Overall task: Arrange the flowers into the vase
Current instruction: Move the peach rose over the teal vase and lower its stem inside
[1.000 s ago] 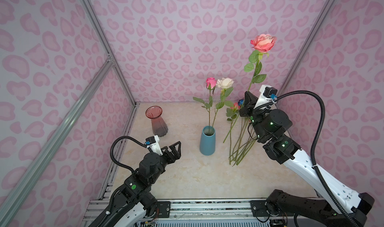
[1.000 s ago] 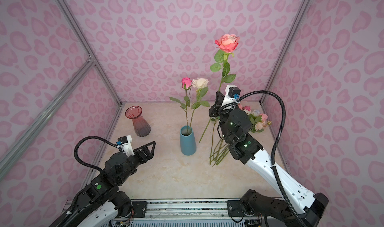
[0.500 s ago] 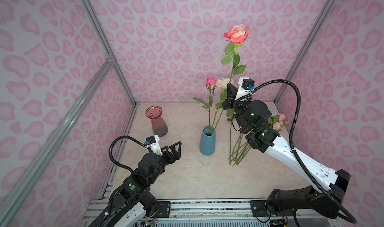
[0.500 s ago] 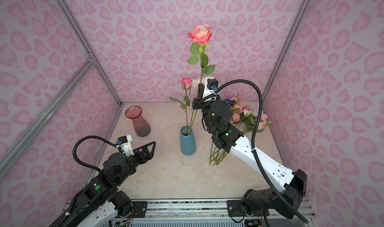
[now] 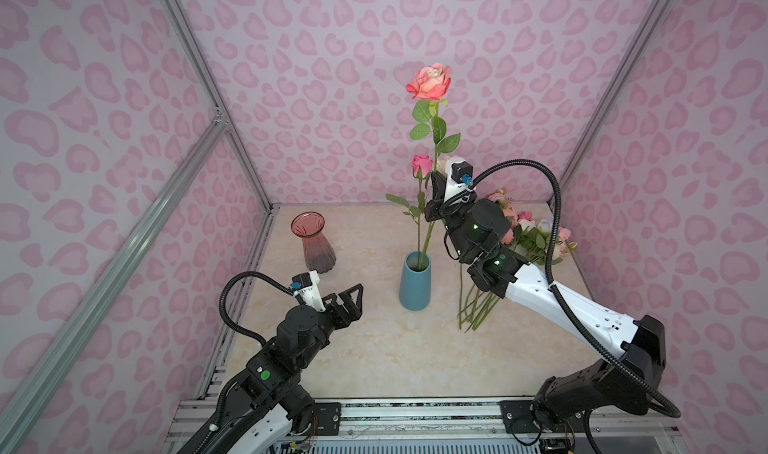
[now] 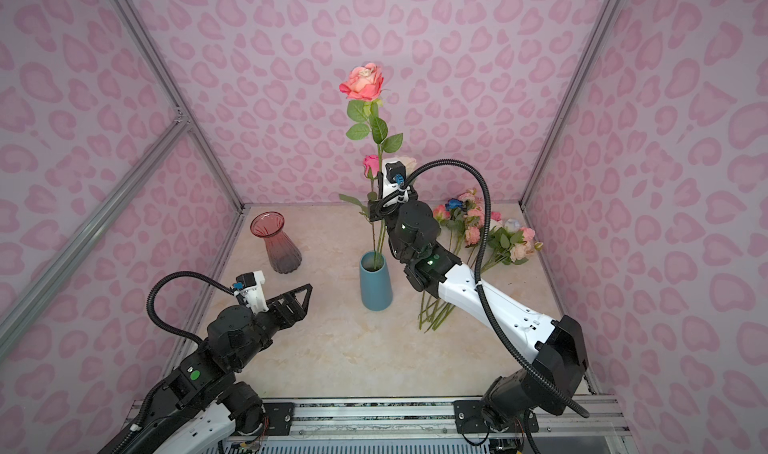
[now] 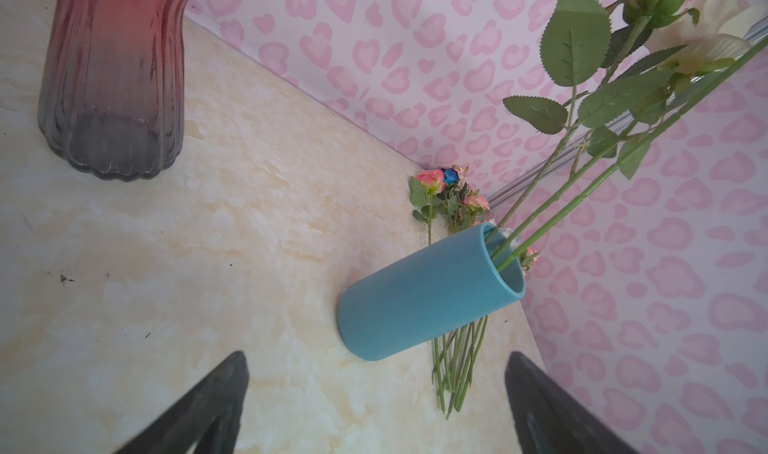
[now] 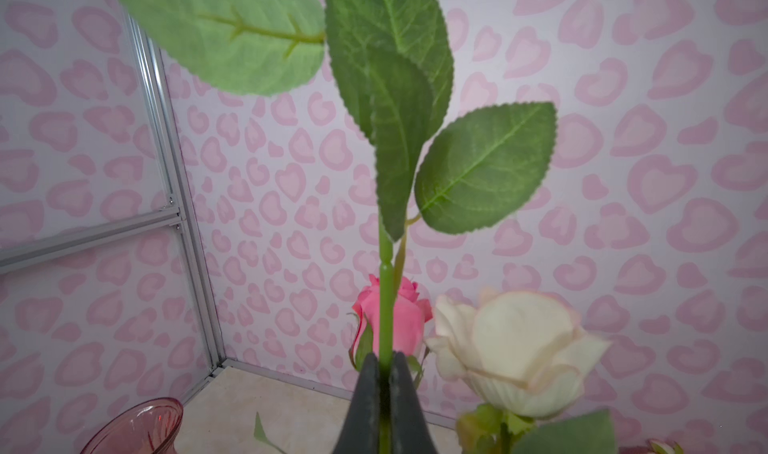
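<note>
Pink heart-print walls (image 5: 332, 36) enclose my cream marble tabletop (image 5: 374, 348); right gripper (image 8: 384, 362) pinches the coral rose (image 5: 430, 83) by its stem, left gripper (image 7: 378, 356) spread wide.

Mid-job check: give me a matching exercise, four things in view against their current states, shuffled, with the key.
Things
1. coral rose
2. blue vase
3. red glass vase
4. left gripper

States
A. open, holding nothing
B. upright, with green stems in it
C. clamped by its stem in the right gripper
D. upright, nothing in it

Pairs: 1-C, 2-B, 3-D, 4-A
</note>
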Robot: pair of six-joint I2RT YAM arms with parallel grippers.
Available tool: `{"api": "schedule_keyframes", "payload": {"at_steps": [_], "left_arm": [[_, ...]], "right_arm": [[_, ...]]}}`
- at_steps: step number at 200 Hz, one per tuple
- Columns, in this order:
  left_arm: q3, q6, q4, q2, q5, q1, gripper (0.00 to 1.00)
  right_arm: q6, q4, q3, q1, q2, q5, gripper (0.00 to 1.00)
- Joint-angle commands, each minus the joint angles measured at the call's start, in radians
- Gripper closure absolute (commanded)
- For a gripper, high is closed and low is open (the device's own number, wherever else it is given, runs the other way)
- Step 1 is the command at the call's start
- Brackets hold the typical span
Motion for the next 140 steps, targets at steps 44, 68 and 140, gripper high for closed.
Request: {"api": "schedule_keyframes", "payload": {"at_steps": [44, 68, 140], "left_arm": [[-0.019, -0.001, 0.015, 0.005, -0.010, 0.001, 0.03], [-0.027, -0.006, 0.023, 0.012, -0.003, 0.001, 0.03], [-0.047, -0.025, 0.040, 0.030, 0.010, 0.002, 0.03]], "right_arm": [[-0.016, 0.136, -0.176, 0.070, -0.019, -0.019, 0.94], [-0.005, 0.134, -0.228, 0.088, -0.025, -0.022, 0.94], [0.063, 0.123, -0.329, 0.105, -0.016, 0.001, 0.92]]}}
